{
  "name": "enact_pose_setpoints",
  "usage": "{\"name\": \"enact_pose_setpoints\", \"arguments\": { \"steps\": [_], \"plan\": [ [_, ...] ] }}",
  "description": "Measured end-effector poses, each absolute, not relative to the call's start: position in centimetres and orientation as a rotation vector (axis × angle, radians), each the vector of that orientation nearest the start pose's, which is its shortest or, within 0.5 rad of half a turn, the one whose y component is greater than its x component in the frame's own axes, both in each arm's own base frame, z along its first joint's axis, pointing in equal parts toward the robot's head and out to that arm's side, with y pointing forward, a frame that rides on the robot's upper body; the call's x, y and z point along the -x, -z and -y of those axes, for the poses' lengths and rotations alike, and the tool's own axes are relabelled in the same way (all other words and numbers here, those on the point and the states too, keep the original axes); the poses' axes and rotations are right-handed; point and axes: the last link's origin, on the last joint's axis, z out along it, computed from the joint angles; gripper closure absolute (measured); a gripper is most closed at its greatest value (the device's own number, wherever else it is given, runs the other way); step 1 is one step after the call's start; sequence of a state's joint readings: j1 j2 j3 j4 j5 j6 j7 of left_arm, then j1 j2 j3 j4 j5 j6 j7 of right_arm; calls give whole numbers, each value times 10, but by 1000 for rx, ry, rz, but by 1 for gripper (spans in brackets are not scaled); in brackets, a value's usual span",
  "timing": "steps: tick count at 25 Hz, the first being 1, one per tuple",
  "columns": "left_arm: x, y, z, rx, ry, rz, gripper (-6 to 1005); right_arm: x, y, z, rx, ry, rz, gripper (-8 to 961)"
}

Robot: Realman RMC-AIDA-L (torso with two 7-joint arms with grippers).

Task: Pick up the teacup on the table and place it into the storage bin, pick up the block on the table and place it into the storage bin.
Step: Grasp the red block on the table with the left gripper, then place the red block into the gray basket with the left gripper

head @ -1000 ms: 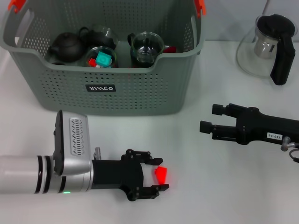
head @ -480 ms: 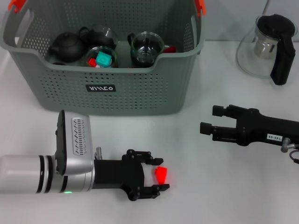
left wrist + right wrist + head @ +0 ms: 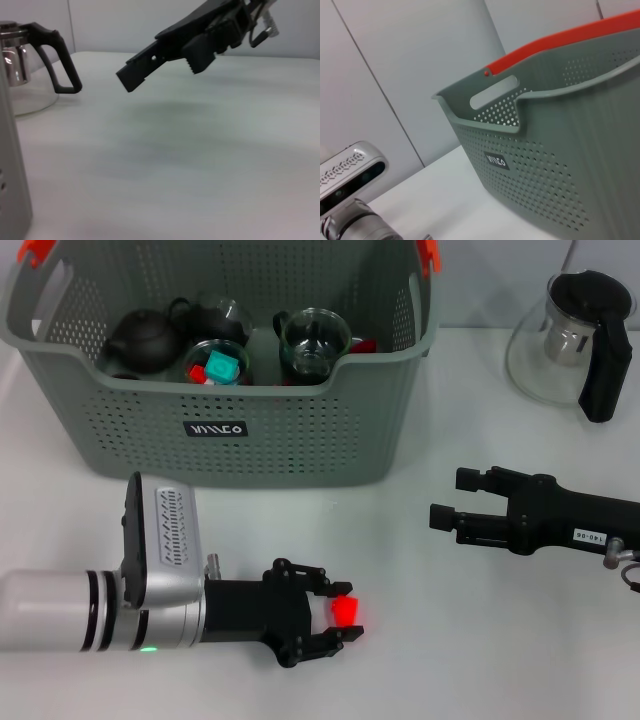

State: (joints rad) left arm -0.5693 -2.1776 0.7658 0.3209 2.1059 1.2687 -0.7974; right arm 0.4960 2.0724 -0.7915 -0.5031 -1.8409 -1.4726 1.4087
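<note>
Head view: left gripper [image 3: 338, 628] is seen low over the white table [image 3: 440, 660], fingers closed in on the red block [image 3: 345, 611], which sits between the fingertips; whether it is lifted off the surface yet can't be told. The storage bin [image 3: 300, 440] stands beyond the gripper and a bit to its left, well apart, w/ dark teapots, glass cups and small coloured pieces already inside. No teacup is seen left on the table, so that half is judged done. Right gripper [image 3: 452, 498] hovers idle off to the block's right, jaws parted, nothing held. A glass teapot [image 3: 570, 345] w/ black handle stands past it.

Left wrist view: own fingers are not shown. The other arm's gripper is seen ahead above bare tabletop, the glass teapot farther off to one side, pale wall behind.

Right wrist view: the bin's perforated wall, cut-out handle and orange-red rim clip are shown, plus the left arm's silver housing near the table; plain grey wall panels behind.

Risks, as judged: the block is small and held near the fingertips, so it could slip on the lift. The bin wall is tall; a low carry could knock block or fingers against the rim. The table looks smooth, so a dropped block might skid.
</note>
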Motion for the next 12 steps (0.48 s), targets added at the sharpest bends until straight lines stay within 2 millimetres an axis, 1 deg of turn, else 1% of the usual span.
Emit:
{"name": "enact_pose_setpoints", "arguments": {
  "steps": [4,7,9,11,12],
  "plan": [
    [272,114,-289,2895,433,179,504,-272,26,-318,2648,-818,-867,26],
    [271,111,-289,2898,459,191,522,-273,26,-317,2646,-818,-871,26],
    [268,100,-288,2903,527,212,534,-273,26,-317,2646,-818,-872,26],
    [262,80,-285,2906,663,215,540,-274,26,-316,2646,-819,-872,26],
    [259,66,-284,2895,739,201,540,-274,26,-316,2646,-819,-871,26]
  ]
}}
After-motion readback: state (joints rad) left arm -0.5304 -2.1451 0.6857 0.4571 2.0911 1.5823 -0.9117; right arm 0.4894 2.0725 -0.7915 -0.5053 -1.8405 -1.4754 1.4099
